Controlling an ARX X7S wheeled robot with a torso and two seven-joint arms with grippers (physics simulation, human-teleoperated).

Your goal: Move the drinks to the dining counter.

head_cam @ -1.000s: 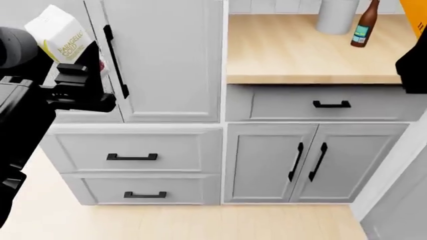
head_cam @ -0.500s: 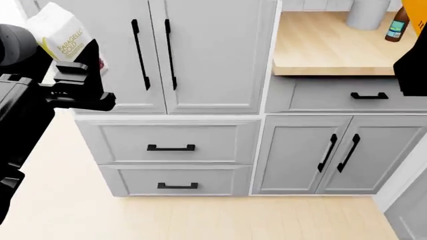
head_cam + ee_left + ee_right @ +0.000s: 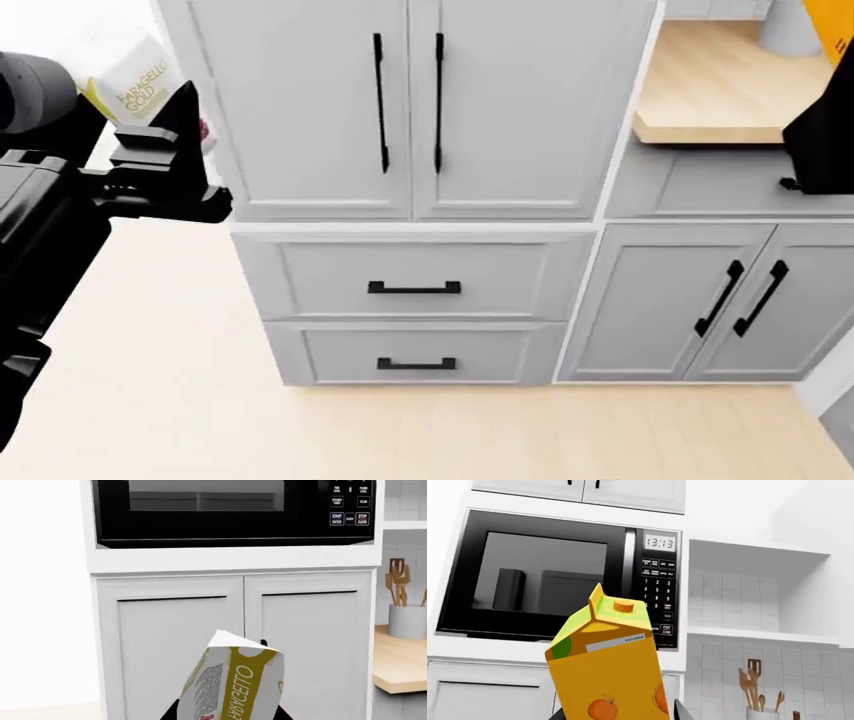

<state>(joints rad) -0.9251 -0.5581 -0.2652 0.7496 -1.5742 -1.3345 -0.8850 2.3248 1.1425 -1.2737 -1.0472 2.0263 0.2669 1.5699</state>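
My left gripper (image 3: 230, 713) is shut on the small white carton (image 3: 235, 682), which has an olive-yellow lettered band and leans a little. In the head view this carton (image 3: 130, 84) sticks up from the left gripper (image 3: 167, 125) at the far left. My right gripper (image 3: 620, 713) is shut on the yellow-orange gable-top juice carton (image 3: 606, 670), held upright; a dark finger (image 3: 683, 710) shows on each side of it. In the head view only a corner of that carton (image 3: 835, 14) shows above the right gripper (image 3: 825, 125). Only the brown bottle's tip (image 3: 796, 715) shows by the crock. The dining counter is out of view.
A tall white cabinet (image 3: 414, 110) with black handles and two drawers (image 3: 414, 288) stands straight ahead. A black microwave (image 3: 560, 575) sits above it. To the right are the wood countertop (image 3: 707, 95) and the crock of wooden spoons (image 3: 407, 621). Pale wood floor (image 3: 160, 400) lies below.
The head view has shifted left: cabinets and wood countertop slid to the right, and the brown bottle left that view. Both grippers keep their cartons.
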